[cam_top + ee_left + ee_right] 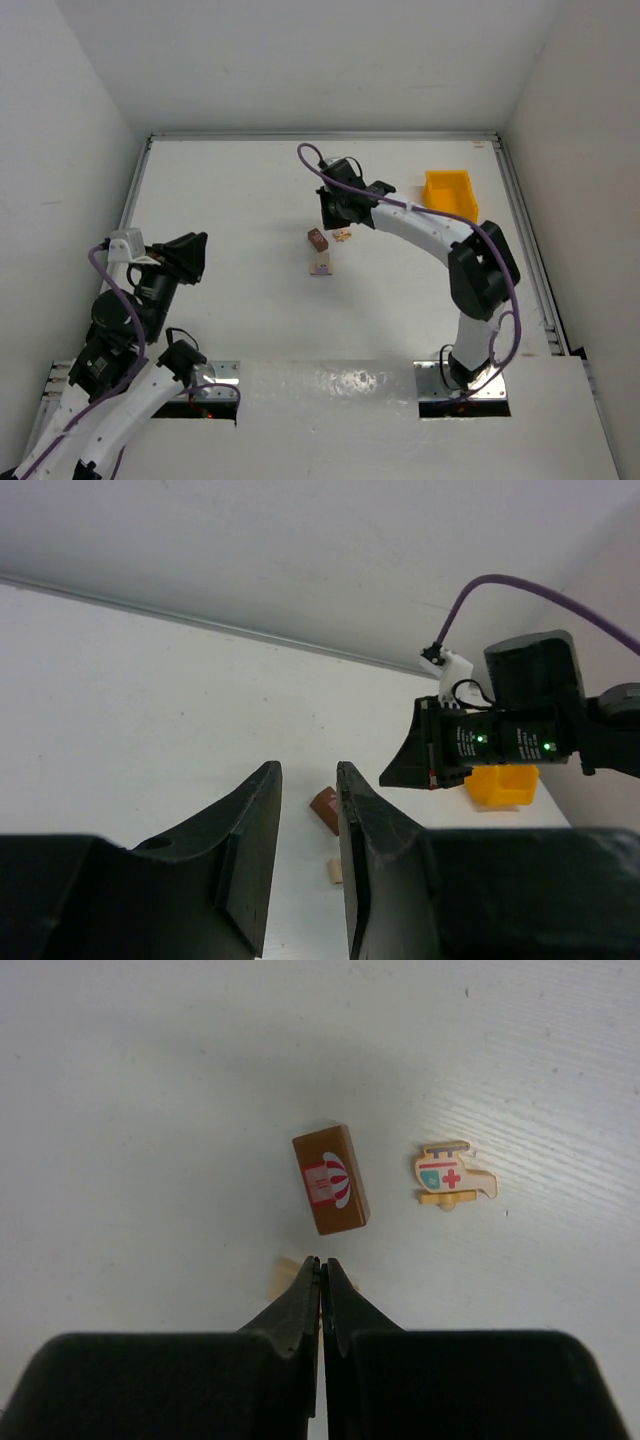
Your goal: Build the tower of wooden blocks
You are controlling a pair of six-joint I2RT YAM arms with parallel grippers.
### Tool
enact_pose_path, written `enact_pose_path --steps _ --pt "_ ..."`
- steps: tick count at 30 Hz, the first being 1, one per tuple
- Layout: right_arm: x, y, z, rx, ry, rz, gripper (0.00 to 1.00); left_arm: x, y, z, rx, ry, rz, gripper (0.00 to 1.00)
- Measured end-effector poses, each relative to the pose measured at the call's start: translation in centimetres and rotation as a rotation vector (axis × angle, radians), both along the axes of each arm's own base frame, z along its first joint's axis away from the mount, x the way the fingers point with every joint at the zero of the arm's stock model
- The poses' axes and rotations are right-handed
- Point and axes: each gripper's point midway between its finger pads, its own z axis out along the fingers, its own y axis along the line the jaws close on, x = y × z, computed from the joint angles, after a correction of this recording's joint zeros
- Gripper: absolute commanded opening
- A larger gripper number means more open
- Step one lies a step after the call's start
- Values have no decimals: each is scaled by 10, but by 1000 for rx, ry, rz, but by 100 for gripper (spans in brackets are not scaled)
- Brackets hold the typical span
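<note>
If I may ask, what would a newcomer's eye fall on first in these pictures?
The yellow bin at the far right of the white table stands out first. Near the middle, a brown block with a balloon picture lies beside a pale helicopter-shaped piece, not touching it. The right arm reaches out to them, its jaws shut on nothing.

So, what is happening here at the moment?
The right gripper hangs over the table, shut and empty, close to a dark brown block that lies flat. A helicopter-shaped piece lies beside that block, not touching it, and a pale block lies nearer the arm bases. The left gripper is off to the left, open and empty. No block stands on another yet.
</note>
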Motion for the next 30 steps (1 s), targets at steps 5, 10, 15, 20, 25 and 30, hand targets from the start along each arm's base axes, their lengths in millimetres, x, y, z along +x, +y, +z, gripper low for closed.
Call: enact_pose_path --steps 5,10,15,20,25,30 --pt "8 7 -43 -14 123 82 2 10 4 -7 29 33 37 26" --pt "9 25 -56 21 190 170 16 18 8 -12 49 54 70 26" --pt "19 33 -60 40 208 221 25 23 9 -17 71 75 78 26" --pt "12 32 -73 48 261 249 24 28 9 -23 85 98 85 26" --pt "3 36 -84 69 319 281 24 31 9 -25 93 110 85 26" --pt "1 34 -90 61 341 290 24 31 9 -24 91 107 85 26"
